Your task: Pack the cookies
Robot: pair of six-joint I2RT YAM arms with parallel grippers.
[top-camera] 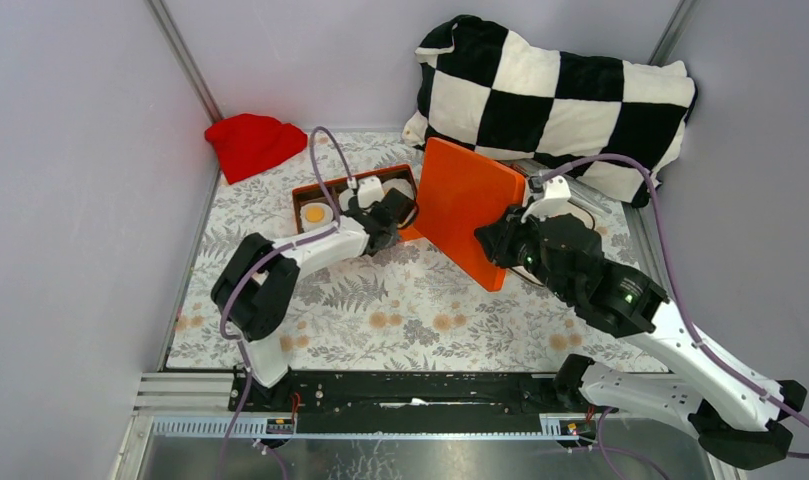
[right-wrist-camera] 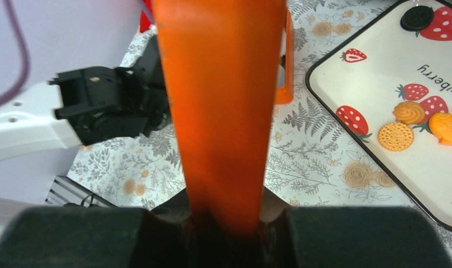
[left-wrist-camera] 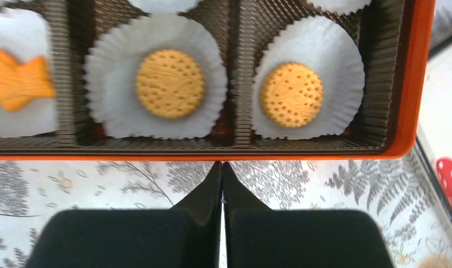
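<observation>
Toward the far left corner of the table point(top-camera: 400, 300), an open orange box point(left-wrist-camera: 413, 84) with a brown ribbed insert split into compartments. A white paper cup point(left-wrist-camera: 114, 67) in each compartment in view. In three of those cups, cookies point(left-wrist-camera: 170, 84): one round golden disc in the middle compartment, a second point(left-wrist-camera: 291, 95) in the compartment at the box's right end, and a fish-shaped one point(left-wrist-camera: 17, 78) cut off by the left border of the left wrist view.

Just outside the box's near wall, the left gripper point(left-wrist-camera: 222, 167), jaws pressed together with nothing between them, tips aimed at the divider between the two round discs.

Just right of the box, an orange lid point(right-wrist-camera: 223, 100), standing on edge and leaning, pinched at one edge by the right gripper point(right-wrist-camera: 223, 223), jaws clamped on it. Contact between lid and table: cannot tell.

Along the right edge of the table, a white tray point(right-wrist-camera: 374, 84) with a dark rim and strawberry print. Loose on it, close together: a round dotted biscuit point(right-wrist-camera: 395, 136), a swirl-shaped one point(right-wrist-camera: 409, 112) and an orange fish-shaped one point(right-wrist-camera: 447, 129). Well apart from these, near the tray's far corner, a black disc point(right-wrist-camera: 417, 18).

In the far left corner, a red hat point(top-camera: 252, 143). Along the far right edge, a black-and-white checked pillow point(top-camera: 550, 95).
</observation>
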